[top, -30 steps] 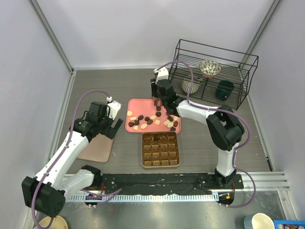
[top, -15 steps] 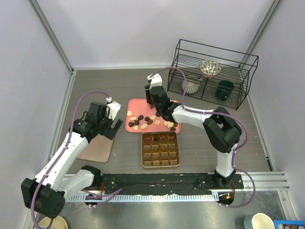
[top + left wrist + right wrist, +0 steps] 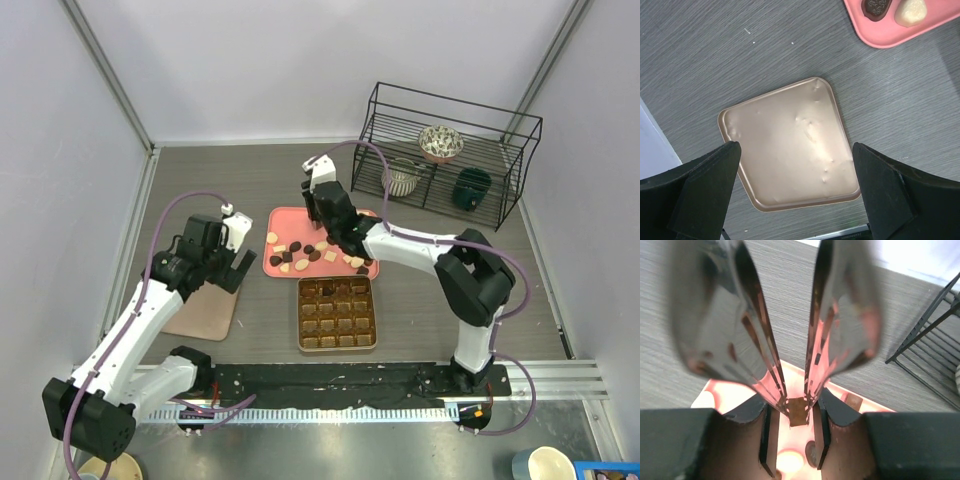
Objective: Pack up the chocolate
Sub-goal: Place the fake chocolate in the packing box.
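Note:
Several chocolates (image 3: 300,255), dark, mid-brown and cream, lie scattered on the flat pink tray (image 3: 285,222). My right gripper (image 3: 322,218) reaches down over the tray's far middle. In the right wrist view its shiny tong tips (image 3: 799,407) touch both sides of a square brown chocolate (image 3: 799,412) that rests on the tray (image 3: 730,390). The gold-brown gridded box (image 3: 337,312) sits in front of the tray with a few chocolates in its far row. My left gripper (image 3: 228,268) hangs open above a tan lid (image 3: 790,145), its jaws (image 3: 795,190) wide apart and holding nothing.
A black wire rack (image 3: 450,150) at the back right holds two bowls and a dark cup. The tan lid (image 3: 205,312) lies left of the box. A dark chocolate (image 3: 875,7) and a cream one (image 3: 910,10) lie near the tray's corner.
My right gripper has moved left along the tray's far side, and its jaws have narrowed around the square chocolate. The left arm has stayed still.

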You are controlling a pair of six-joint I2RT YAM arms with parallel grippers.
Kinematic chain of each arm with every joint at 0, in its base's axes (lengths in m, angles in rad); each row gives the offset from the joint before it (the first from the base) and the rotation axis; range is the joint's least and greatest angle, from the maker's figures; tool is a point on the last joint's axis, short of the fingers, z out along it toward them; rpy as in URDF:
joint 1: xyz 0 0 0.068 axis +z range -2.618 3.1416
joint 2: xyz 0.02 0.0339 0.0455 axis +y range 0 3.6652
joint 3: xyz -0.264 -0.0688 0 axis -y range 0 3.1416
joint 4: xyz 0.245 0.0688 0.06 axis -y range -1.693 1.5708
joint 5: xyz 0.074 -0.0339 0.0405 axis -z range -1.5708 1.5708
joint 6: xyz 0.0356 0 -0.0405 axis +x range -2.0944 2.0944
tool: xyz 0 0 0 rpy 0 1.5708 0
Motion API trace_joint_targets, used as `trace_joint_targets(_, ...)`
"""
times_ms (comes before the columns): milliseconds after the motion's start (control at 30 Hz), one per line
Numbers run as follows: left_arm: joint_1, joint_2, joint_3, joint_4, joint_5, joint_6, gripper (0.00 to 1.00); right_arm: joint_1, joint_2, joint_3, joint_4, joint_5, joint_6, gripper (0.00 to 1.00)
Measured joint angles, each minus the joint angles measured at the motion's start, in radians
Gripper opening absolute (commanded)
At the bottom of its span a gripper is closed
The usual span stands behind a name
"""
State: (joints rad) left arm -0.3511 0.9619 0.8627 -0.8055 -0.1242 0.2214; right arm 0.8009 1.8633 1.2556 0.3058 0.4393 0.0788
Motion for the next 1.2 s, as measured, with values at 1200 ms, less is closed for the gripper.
trace_joint_targets(1200, 0.000, 0.034, -0.006, -0.008, 0.019, -0.009, 1.00, 0.504, -0.578, -0.357, -0.301, 0.101, 0.109, 0.45)
